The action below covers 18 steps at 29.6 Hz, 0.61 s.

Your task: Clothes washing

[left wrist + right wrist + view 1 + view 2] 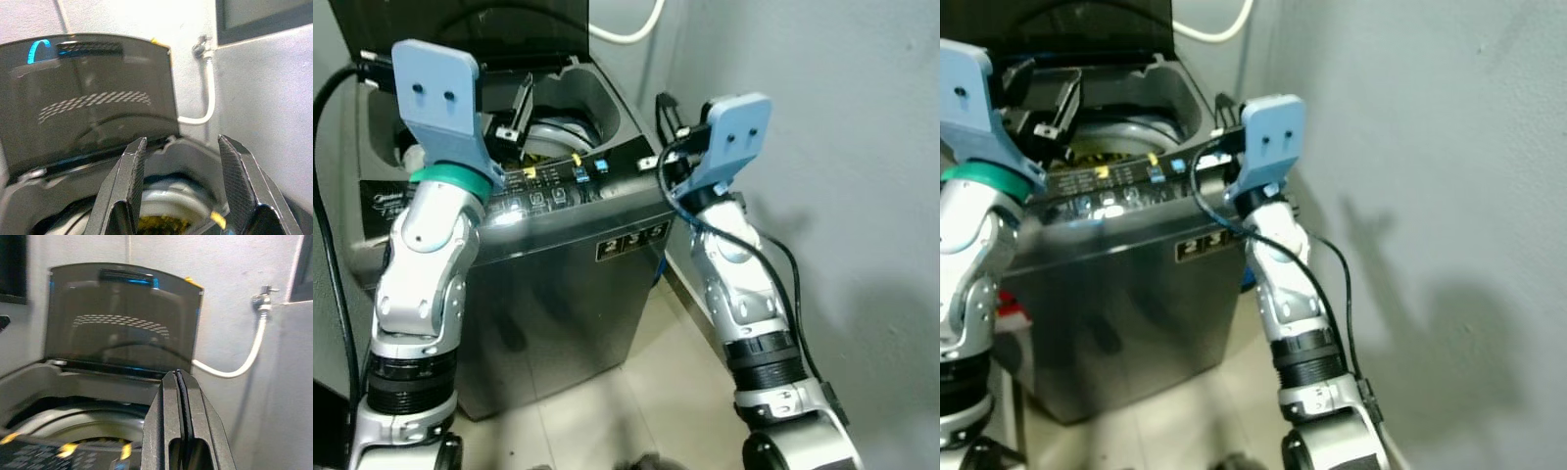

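Note:
A grey top-loading washing machine (558,274) stands in front of me with its dark lid (122,323) raised. My left gripper (182,142) hangs over the open drum (553,137), open with nothing between its fingers. Something yellowish (161,226) lies down in the drum; I cannot tell what it is. My right gripper (178,377) is shut on nothing, held over the right end of the lit control panel (558,186).
A white hose (244,362) runs from a tap (262,301) on the wall down behind the machine. A grey wall (822,147) stands close on the right. Pale tiled floor (636,392) shows between the machine and that wall.

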{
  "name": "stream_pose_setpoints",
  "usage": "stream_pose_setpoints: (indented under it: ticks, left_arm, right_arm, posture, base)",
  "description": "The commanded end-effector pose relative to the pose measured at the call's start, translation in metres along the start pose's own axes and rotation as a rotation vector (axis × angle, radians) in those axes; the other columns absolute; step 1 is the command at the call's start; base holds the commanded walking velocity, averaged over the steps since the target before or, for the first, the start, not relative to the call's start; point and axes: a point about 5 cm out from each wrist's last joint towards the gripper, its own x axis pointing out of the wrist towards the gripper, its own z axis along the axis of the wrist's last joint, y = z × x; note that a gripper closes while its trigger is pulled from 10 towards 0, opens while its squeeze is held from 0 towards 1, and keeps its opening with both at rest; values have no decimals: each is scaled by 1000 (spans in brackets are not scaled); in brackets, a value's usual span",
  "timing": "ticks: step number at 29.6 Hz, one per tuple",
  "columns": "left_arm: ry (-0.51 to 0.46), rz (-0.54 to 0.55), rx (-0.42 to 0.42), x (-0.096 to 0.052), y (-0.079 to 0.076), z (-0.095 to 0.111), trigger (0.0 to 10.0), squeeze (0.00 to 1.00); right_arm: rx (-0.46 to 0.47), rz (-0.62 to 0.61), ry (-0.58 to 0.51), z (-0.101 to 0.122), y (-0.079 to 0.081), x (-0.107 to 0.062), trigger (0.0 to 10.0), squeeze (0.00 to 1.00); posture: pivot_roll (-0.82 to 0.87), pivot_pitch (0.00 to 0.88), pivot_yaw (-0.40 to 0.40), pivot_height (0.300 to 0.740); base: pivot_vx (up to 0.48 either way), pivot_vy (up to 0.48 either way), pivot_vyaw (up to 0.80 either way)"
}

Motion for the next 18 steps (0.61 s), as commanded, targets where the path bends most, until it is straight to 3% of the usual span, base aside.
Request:
stream_pose_setpoints:
  ticks: [1, 7, 18]
  left_arm:
    - [-1, -5, 7, 0, -2, -1, 10000, 0]
    - [15, -20, 9, 0, -5, -5, 10000, 0]
    - [68, -74, 9, -7, -17, -19, 10000, 0]
  right_arm:
    - [-3, -9, 5, -1, -3, -1, 10000, 0]
    - [-12, 0, 9, -2, -3, -2, 10000, 0]
    - [-38, 3, 37, -8, -6, -6, 10000, 0]
  posture:
    - [106, 0, -20, 740]
    - [104, 0, -22, 740]
    - [102, 0, -18, 740]
  base:
    - [0, 0, 0]
    - [0, 0, 0]
    - [0, 0, 716]
